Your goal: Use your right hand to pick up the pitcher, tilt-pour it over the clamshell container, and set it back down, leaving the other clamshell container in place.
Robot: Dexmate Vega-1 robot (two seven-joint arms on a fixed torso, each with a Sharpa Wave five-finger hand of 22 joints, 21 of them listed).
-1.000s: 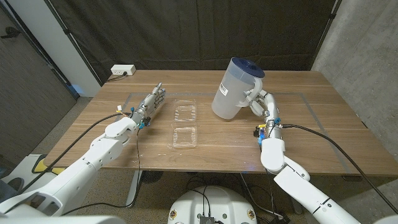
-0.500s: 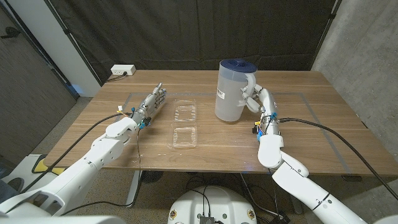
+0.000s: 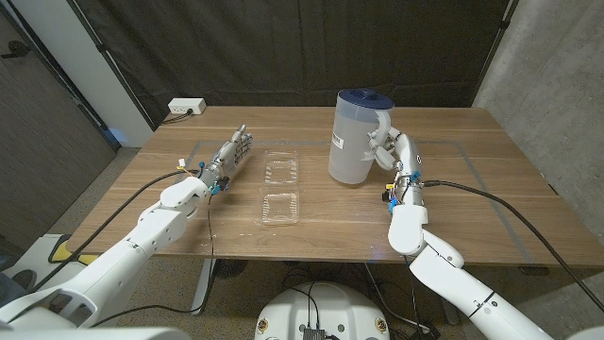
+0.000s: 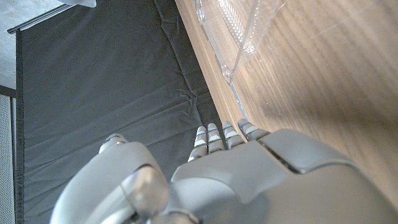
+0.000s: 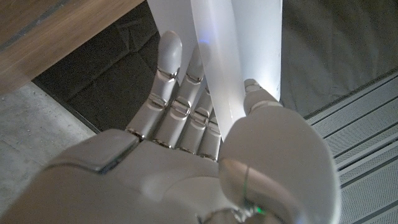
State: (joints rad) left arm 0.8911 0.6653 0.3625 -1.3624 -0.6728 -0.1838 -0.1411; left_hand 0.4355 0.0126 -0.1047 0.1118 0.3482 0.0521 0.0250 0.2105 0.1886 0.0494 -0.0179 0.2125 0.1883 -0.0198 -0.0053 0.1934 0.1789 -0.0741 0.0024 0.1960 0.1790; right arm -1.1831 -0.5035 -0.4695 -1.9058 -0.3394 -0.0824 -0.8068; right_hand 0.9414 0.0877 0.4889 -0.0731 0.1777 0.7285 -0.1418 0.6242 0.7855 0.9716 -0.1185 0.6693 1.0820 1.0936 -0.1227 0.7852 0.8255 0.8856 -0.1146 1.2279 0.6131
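Wooden table [image 3: 491, 179]: right hand [image 3: 389, 151] grips upright pitcher [image 3: 357, 137]; left hand [image 3: 229, 156] open, holding nothing.

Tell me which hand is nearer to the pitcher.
Right. The right hand grips the handle of the pitcher, which it holds just above the table. The left hand waits across the two clamshell containers, well apart from the pitcher.

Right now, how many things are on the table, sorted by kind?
Pitcher: 1, held at its handle by the right hand
Clear clamshell containers: 2, far one and near one
White power strip: 1
Total: 4
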